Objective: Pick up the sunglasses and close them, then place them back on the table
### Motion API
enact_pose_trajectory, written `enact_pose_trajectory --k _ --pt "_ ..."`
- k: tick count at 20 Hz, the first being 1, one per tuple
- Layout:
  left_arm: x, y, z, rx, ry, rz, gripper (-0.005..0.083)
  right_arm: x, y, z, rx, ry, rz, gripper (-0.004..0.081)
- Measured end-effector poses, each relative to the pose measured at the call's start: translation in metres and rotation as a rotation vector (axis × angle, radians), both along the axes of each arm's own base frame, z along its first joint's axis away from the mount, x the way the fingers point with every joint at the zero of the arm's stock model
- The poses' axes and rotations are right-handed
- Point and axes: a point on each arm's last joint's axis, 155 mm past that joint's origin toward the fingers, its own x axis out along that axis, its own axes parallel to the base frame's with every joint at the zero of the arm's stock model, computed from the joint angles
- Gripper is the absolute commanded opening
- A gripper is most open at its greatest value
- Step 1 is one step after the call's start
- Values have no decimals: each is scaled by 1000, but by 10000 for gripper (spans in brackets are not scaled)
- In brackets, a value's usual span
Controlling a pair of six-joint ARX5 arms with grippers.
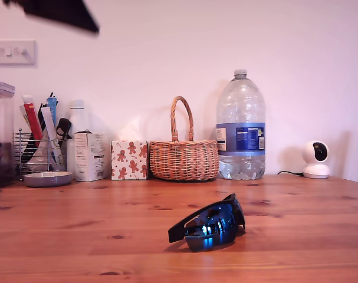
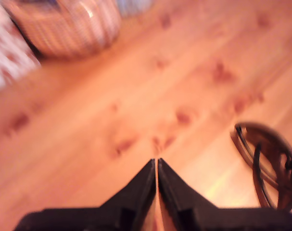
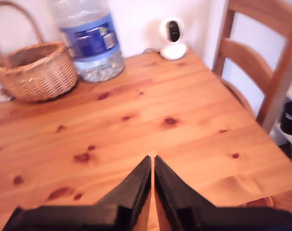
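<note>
Near the front edge of the table, right of centre in the exterior view: 1 pair of sunglasses.
1 basket and 1 water bottle stand far behind. My first gripper and my second gripper hover clenched, grasping nothing, jaws pointing down at the wood.

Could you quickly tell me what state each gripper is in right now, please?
My first gripper: closed, holding nothing.
My second gripper: closed, holding nothing.
</note>
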Motion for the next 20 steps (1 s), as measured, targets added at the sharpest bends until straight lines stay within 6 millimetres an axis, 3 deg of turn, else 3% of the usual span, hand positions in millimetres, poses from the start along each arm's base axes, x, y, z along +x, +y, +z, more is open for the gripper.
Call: enact_pose_trajectory --k 2,5,8,10,15,18,20 --pt "-4 -3 5 0 -48 21 -19 3 3 5 -5 -22 34 -11" --pt "-7 -9 -16 -3 -50 28 -19 5 20 13 -26 -52 142 -11" --pt "-2 0 -29 -52 -56 93 -19 8 29 19 -31 -88 194 -11" --pt "4 15 -35 -78 -79 154 -19 13 25 16 -35 -119 172 -11" --pt "20 71 -79 -75 -30 336 -19 20 22 -7 -39 -120 148 -11" --pt "14 100 -90 -88 -36 409 -19 22 19 3 -42 -170 132 -11" --pt "6 115 -90 -116 -53 443 -19 24 19 -1 -43 -180 129 -11"
